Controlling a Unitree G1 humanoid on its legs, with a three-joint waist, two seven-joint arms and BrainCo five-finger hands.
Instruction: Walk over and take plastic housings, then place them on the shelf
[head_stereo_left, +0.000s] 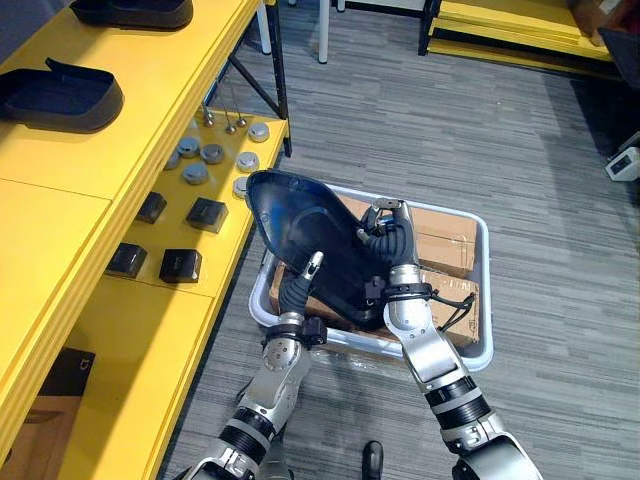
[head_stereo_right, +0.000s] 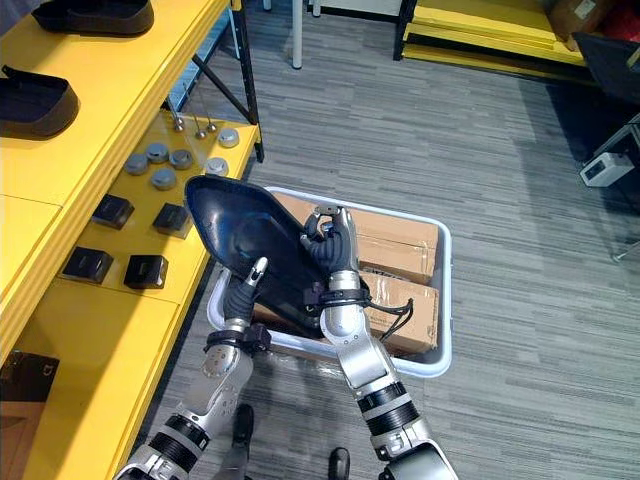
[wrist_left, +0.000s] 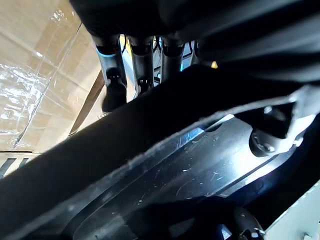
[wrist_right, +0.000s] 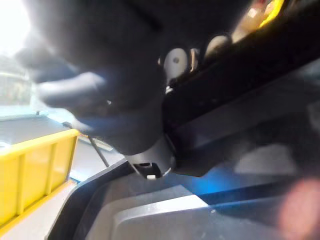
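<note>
Left hand (head_stereo_left: 298, 288) pinches the dark teardrop-shaped plastic housing (head_stereo_left: 300, 215) at its lower edge; right hand (head_stereo_left: 388, 245) curls round its side; white plastic bin (head_stereo_left: 488, 290) lies beneath.

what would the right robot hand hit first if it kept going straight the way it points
The right robot hand is shut on the black housing, which would travel with it. Beyond lies the bin's far rim; the hand looks raised enough to clear it, but depth is unclear.
</note>
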